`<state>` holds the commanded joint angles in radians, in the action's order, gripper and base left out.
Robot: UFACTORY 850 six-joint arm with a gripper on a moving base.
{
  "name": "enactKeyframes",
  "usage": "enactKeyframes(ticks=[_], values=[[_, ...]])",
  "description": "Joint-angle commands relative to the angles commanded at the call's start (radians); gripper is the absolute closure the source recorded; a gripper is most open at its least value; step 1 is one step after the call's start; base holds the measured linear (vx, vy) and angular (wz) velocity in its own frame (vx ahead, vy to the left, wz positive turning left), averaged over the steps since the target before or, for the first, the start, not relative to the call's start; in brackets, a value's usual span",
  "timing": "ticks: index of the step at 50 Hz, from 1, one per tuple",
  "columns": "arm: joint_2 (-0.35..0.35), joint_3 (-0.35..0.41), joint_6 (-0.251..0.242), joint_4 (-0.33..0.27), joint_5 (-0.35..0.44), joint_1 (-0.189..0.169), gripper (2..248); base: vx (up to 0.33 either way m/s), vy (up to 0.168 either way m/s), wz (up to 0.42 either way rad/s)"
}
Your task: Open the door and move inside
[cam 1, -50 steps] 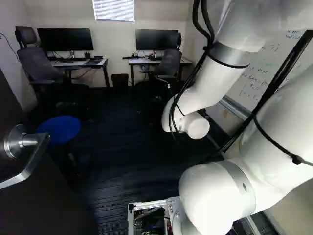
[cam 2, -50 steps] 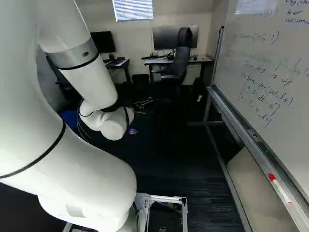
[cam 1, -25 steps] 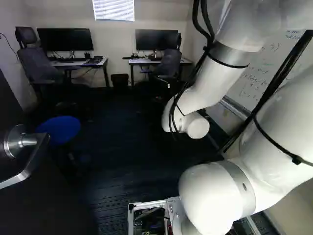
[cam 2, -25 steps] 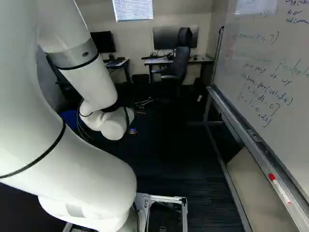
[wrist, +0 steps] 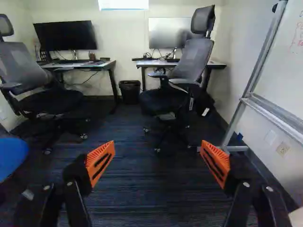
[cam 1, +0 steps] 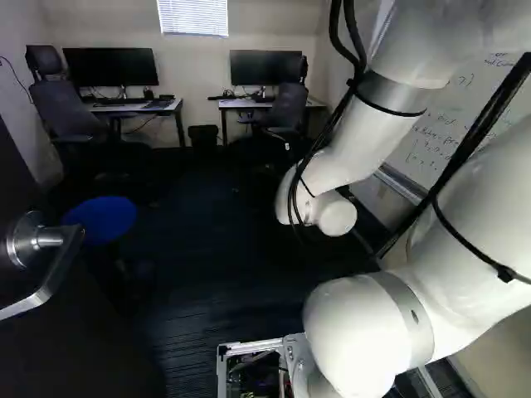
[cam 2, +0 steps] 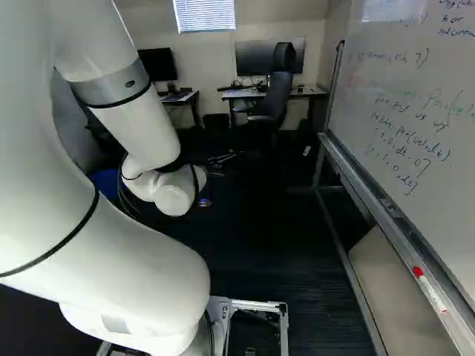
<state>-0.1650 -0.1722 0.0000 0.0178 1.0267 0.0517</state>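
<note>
At the left of the left base view, the door (cam 1: 83, 348) is standing open, its lever handle (cam 1: 27, 242) projecting toward the room. Beyond the handle, a blue stool (cam 1: 99, 217) is standing. Right of the middle in the same view, my arm (cam 1: 348, 149) is reaching forward, well apart from the handle. In the wrist view, my gripper (wrist: 157, 146) is standing wide, its two orange pads (wrist: 100, 162) facing each other across a broad gap, with carpet (wrist: 156, 189) showing between them. Ahead of the gripper, a high-backed chair (wrist: 190, 61) is standing at a desk, and a waste bin (wrist: 129, 92) is standing beside it. At the right of the right base view, a whiteboard (cam 2: 415, 111) is bearing handwriting, and a red-capped marker (cam 2: 432, 293) is lying on its lower rail.
</note>
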Motion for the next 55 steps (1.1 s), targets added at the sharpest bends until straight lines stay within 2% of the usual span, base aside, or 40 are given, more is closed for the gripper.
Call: enactKeyframes(ticks=[34,55], values=[[-0.089,0.066,0.0,-0.014,-0.12,-0.04,3,0.0,0.0,0.0],[-0.114,0.085,0.0,-0.018,-0.153,-0.051,3,0.0,0.0,0.0]])
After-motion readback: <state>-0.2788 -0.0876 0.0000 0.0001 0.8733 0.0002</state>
